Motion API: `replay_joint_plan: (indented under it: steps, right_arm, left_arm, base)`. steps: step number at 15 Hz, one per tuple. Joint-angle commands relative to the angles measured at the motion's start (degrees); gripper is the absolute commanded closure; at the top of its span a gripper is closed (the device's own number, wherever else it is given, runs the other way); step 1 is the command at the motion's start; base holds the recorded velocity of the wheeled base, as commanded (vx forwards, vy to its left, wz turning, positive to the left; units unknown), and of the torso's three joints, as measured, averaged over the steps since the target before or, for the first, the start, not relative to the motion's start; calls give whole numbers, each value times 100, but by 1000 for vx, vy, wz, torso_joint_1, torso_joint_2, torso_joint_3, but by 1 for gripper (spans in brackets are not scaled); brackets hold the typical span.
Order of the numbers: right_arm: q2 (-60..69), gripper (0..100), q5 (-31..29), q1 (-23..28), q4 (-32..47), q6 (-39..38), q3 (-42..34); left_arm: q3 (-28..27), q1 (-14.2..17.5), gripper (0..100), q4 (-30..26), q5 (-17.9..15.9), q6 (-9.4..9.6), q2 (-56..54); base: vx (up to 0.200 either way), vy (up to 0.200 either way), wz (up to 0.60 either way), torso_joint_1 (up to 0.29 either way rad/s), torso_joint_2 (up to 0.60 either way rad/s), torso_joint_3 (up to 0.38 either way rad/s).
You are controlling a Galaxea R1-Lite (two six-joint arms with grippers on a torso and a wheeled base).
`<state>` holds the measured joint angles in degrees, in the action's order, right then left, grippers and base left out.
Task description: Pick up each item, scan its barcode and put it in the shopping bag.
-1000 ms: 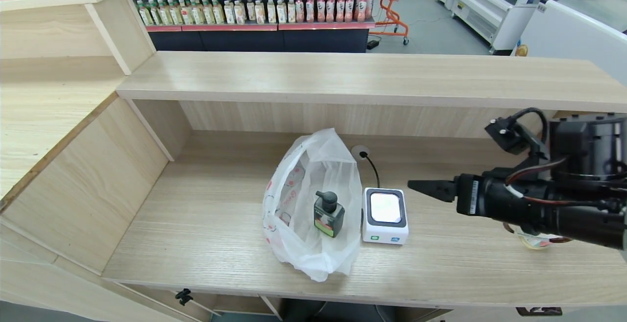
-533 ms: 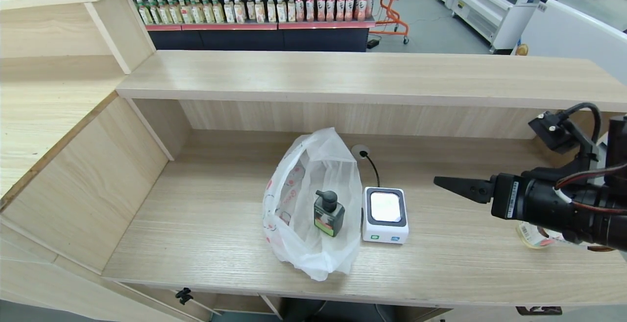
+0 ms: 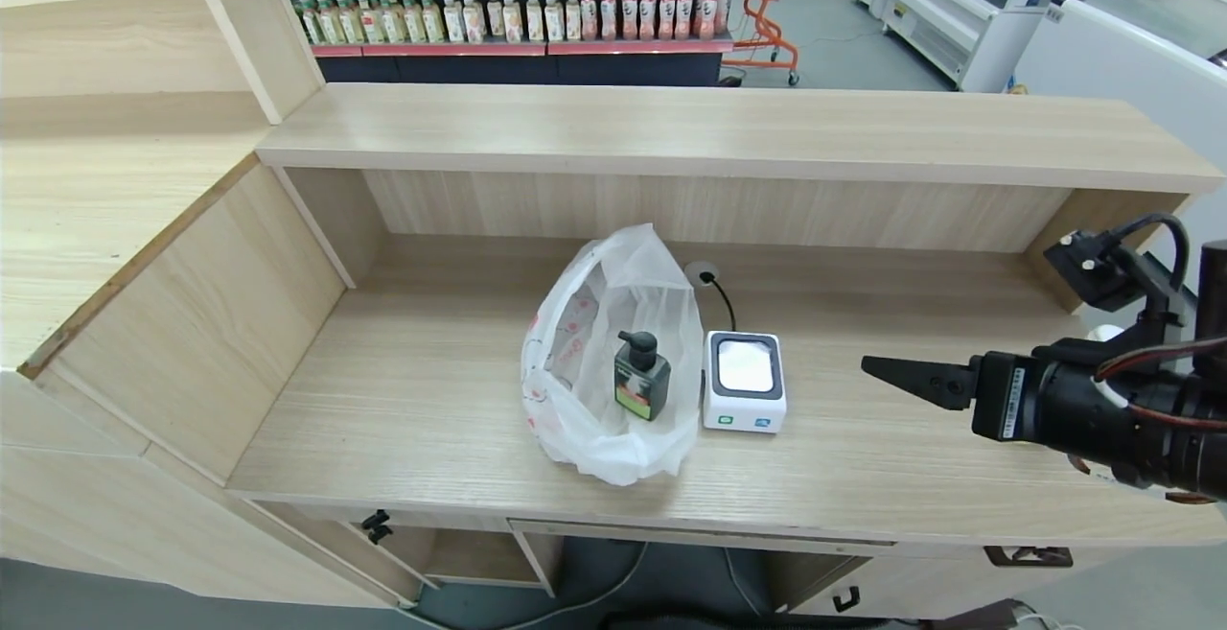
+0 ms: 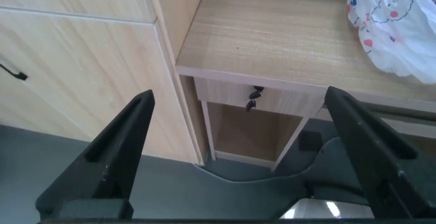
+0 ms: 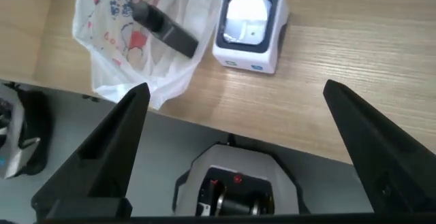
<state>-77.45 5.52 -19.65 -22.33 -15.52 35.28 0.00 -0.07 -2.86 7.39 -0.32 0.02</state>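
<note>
Right tool (image 3: 887,373): jaws spread wide, nothing in them. It hangs over the right part of the light wood bench (image 3: 412,390), well to the right of the scanner, with its tips pointing toward it.

Left tool (image 4: 240,93): jaws also wide apart and empty. It hangs above bench height, off the bench's front-left corner, facing the front edge and the cupboard panel below it.

White translucent plastic shopping bag with red print (image 3: 566,390) lies mid-bench with its mouth open.

Dark green pump bottle with a black dispenser head (image 3: 641,376) is inside the bag, on the side nearest the scanner, pump end toward the back wall. Upright or leaning: can't tell.

White square barcode scanner with a lit top window (image 3: 745,381) sits on the bench just right of the bag. Whether the bag wall touches it: can't tell.

Black cable (image 3: 724,309) runs from the back of the scanner to a round grommet hole (image 3: 703,275) in the bench near the back wall.

Behind the bench: a store shelf with a row of drink bottles (image 3: 518,16) and an orange wire cart (image 3: 767,7).
</note>
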Motion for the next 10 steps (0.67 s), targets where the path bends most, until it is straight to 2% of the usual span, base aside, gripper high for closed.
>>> replay_joint_plan:
  steps: [1, 10]
  right_arm:
    - [19, 0, -289, 84, 10, 67, -171]
    - [300, 0, -403, 93, 10, 58, -610]
  left_arm:
    - [0, -1, 0, -4, 0, 5, -2]
    - [0, -1, 0, 5, 0, -3, -2]
  base:
    - [0, -200, 0, -2, 7, 2]
    - [0, -200, 0, 2, 2, 3]
